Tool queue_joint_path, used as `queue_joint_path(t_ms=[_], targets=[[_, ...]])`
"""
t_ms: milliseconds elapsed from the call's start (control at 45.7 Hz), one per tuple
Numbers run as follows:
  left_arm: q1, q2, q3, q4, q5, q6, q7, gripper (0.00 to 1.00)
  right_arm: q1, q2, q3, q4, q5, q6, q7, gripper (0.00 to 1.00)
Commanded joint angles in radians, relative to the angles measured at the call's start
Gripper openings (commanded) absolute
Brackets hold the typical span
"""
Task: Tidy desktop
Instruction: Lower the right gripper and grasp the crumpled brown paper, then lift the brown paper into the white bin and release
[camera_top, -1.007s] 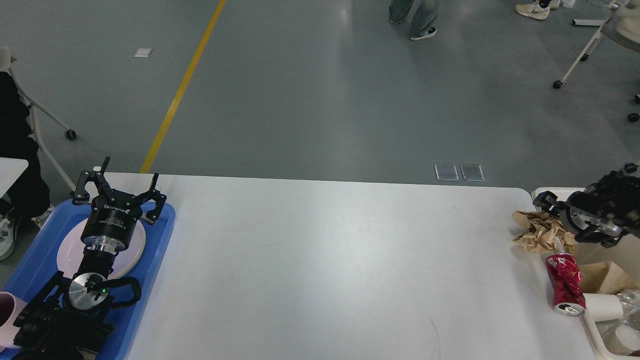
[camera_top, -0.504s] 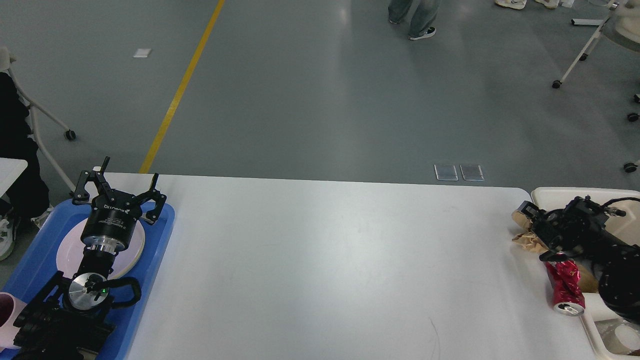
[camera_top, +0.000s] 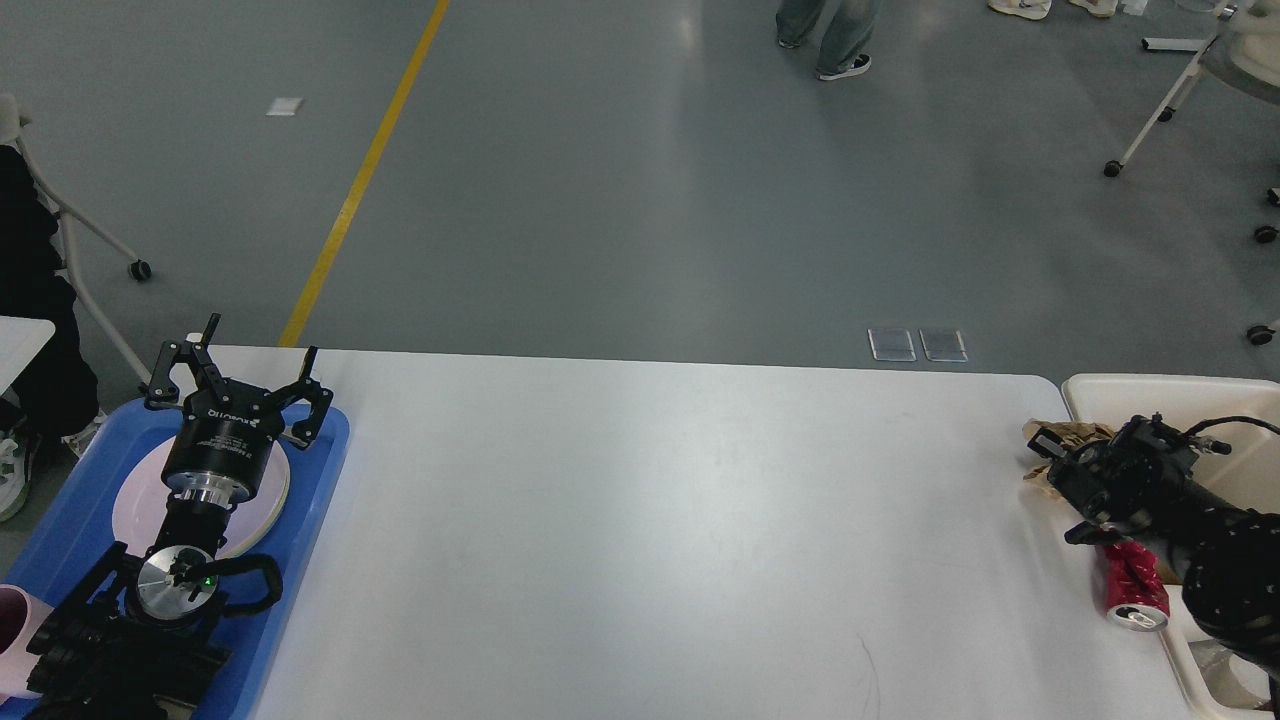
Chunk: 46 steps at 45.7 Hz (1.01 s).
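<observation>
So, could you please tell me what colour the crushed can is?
Red, with a silver top; the crushed can shows best in the head view.

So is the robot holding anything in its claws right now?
The left gripper is open and empty above the plate. The right gripper sits over the crumpled brown paper; whether it grips it cannot be told.

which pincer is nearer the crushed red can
Right. The right pincer hangs just above and beside the crushed red can at the desktop's right edge; the left pincer is far across, over the blue tray.
</observation>
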Motion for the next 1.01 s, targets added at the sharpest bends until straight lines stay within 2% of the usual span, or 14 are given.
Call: queue_joint_path(t_ms=[0,394,569,613,854,985], targets=[[0.000,0.000,0.000,0.000,0.000,0.000,0.000,0.96,-0.008,0.000,-0.001,-0.001,0.000,0.000,0.000,0.00],[-0.001,0.000,0.000,0.000,0.000,0.001,0.000,0.96,0.001,-0.011,-0.001,0.009,0.000,-0.006,-0.003,0.00],[0.000,0.000,0.001,0.000,0.000,0.000,0.000,0.96,0.055,-0.026,0.001,0.044,0.012,0.055,-0.018,0.00],[0.000,0.000,0.000,0.000,0.000,0.000,0.000,0.96,0.091,-0.034,0.001,0.087,0.012,0.090,-0.025,0.00],[-0.001,-0.001,0.000,0.000,0.000,0.000,0.000,0.96,0.407,-0.266,-0.030,0.484,0.008,0.233,-0.132,0.00],[-0.001,0.000,0.000,0.000,0.001,0.000,0.000,0.96,0.624,-0.339,-0.147,0.694,0.008,0.327,-0.144,0.00]])
